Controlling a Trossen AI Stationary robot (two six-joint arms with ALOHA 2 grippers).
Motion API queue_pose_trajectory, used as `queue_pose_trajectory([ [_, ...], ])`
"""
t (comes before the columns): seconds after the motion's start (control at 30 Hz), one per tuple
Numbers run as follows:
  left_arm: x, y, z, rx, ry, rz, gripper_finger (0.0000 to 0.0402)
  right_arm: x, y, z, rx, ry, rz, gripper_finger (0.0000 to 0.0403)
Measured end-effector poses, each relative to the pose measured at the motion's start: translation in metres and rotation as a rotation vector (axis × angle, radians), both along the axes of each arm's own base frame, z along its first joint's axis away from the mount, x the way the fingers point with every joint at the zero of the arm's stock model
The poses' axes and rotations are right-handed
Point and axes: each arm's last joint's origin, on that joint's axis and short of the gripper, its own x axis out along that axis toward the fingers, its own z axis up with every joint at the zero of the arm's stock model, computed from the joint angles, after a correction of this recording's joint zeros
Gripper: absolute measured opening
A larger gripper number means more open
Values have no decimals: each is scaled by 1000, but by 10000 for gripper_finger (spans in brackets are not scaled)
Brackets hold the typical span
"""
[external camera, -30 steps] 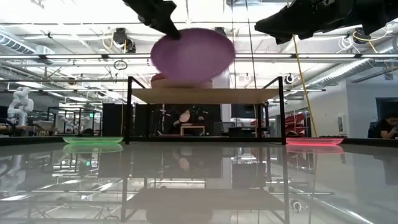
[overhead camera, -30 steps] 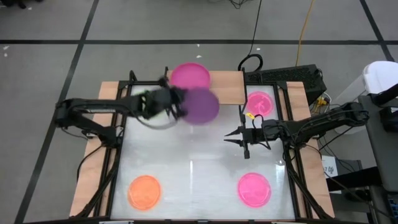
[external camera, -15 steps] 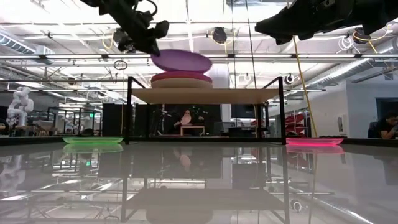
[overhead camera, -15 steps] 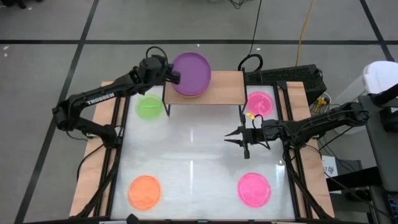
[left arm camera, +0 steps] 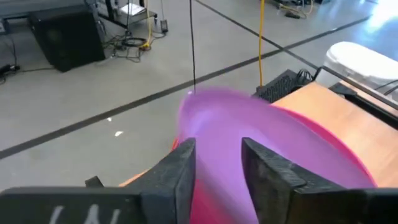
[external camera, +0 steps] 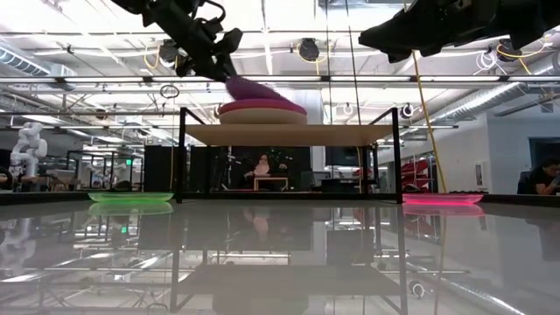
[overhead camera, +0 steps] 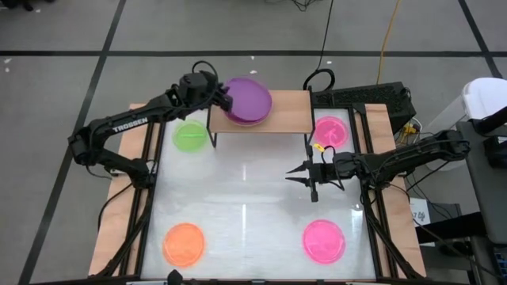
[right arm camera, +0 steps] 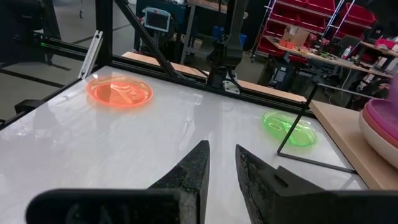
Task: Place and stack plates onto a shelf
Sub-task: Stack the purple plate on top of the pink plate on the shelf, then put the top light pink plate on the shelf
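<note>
A purple plate [overhead camera: 249, 98] lies tilted on a stack of plates [external camera: 262, 112] on the left part of the wooden shelf [overhead camera: 287, 112]. Its left rim [external camera: 238, 87] is raised toward my left gripper [left arm camera: 217, 150]. That gripper stands open at the shelf's far left corner, and the purple rim shows in the gap between its fingers. My right gripper [overhead camera: 295, 176] hovers over the middle of the table, slightly open with nothing in it. A green plate [overhead camera: 190, 136], an orange plate [overhead camera: 184, 243], a magenta plate [overhead camera: 324, 241] and a pink plate [overhead camera: 330, 131] lie flat on the table. My left gripper comes at the purple plate's left rim [left arm camera: 214, 124] slanting down from the table's left side. The rim stands between the parted fingers, blurred, and I cannot tell whether they touch it. The plate's right part rests on the stack.
The shelf's right half [overhead camera: 289, 107] is bare wood. Its thin black legs [external camera: 181, 157] stand on the glossy white table [overhead camera: 245, 206]. Black frame rails [overhead camera: 146, 198] run along the table's sides. The room behind holds racks and equipment.
My left gripper has swung the purple plate from in front of the shelf toward the table's far edge, up over the stack. The plate has gone from hanging in front of the shelf to lying tilted on the stack, left rim up.
</note>
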Motion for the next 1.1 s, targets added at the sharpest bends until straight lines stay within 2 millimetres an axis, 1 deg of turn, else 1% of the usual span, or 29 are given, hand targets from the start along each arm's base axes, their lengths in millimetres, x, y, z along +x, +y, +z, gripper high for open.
queue_pose_trajectory([
  [0.07,-1,0,3,21,-2,-7,150,0,0,0,-1,0,0,61],
  [0.13,-4,-3,10,45,-26,-9,155,0,0,0,-1,0,0,61],
  [0.27,-21,-13,36,122,-123,-13,156,0,0,-2,-4,17,0,61],
  [0.33,-30,-23,49,156,-158,-45,156,0,0,-3,-6,27,0,61],
  [0.4,-36,-36,57,160,-191,-113,156,-1,0,-3,-5,33,0,61],
  [0.5,-33,-57,57,137,-160,-247,156,-1,0,-4,-6,44,0,61],
  [0.57,-26,-71,51,125,-104,-307,156,-1,0,-4,-6,44,-1,61],
  [0.63,-24,-84,42,131,-51,-322,157,-3,0,-4,15,57,-6,61],
  [0.73,-30,-103,25,193,-35,-241,157,-11,-2,-3,41,93,-38,61],
  [0.83,-40,-118,-1,205,-113,-227,157,-25,-7,-1,34,150,-133,61],
  [1.0,-57,-145,-52,172,-314,-320,157,-50,-16,-5,2,271,-321,61],
  [1.1,-67,-157,-83,163,-394,-372,157,-58,-20,-11,32,342,-384,61],
])
